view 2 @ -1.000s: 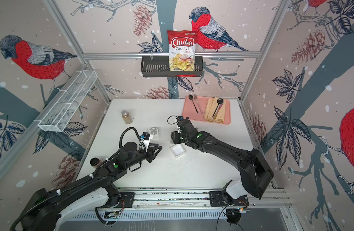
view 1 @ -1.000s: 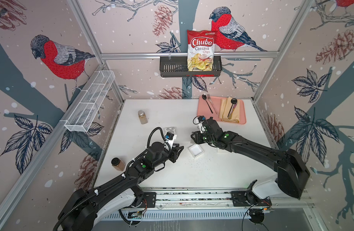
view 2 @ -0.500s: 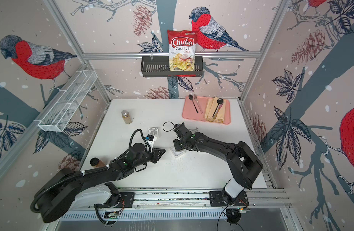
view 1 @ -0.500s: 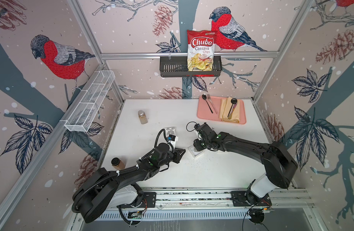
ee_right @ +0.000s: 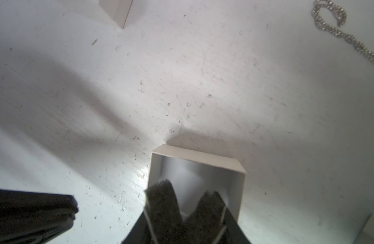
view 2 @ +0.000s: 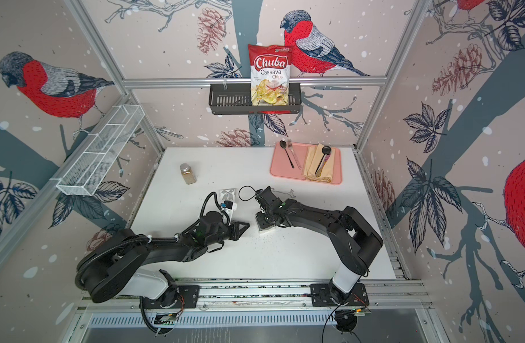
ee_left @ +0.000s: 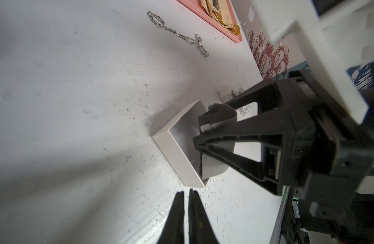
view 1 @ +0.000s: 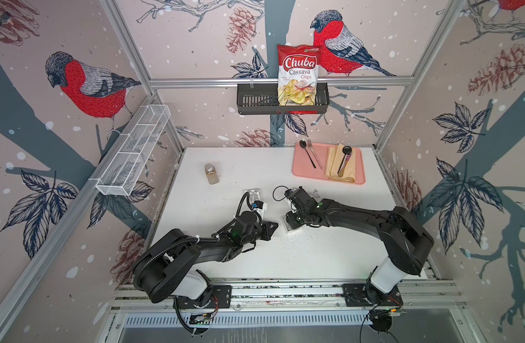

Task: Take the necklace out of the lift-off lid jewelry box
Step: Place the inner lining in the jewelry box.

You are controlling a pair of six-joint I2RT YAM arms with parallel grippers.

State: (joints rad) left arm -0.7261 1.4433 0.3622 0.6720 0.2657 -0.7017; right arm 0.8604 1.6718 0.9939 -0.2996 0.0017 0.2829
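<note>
With the necklace [ee_left: 177,36] already lying on the counter [ee_left: 76,84] far right of the open jewelry box [ee_left: 177,156], near the pink tray [view 1: 303,173], the task looks nearly done: the right gripper [ee_right: 187,187] has its jaws part-spread inside the box, the left gripper [ee_left: 186,193] jaws are pressed together empty beside it, and moving the left gripper in closer seems next.

Both top views look steeply down from high above the front edge of the table [view 1: 300,261] [view 2: 285,261], facing its back edge and taking in the whole surface. Each wrist camera sits close over the tabletop; both show the open white box [ee_left: 175,152] [ee_right: 194,156].
</note>
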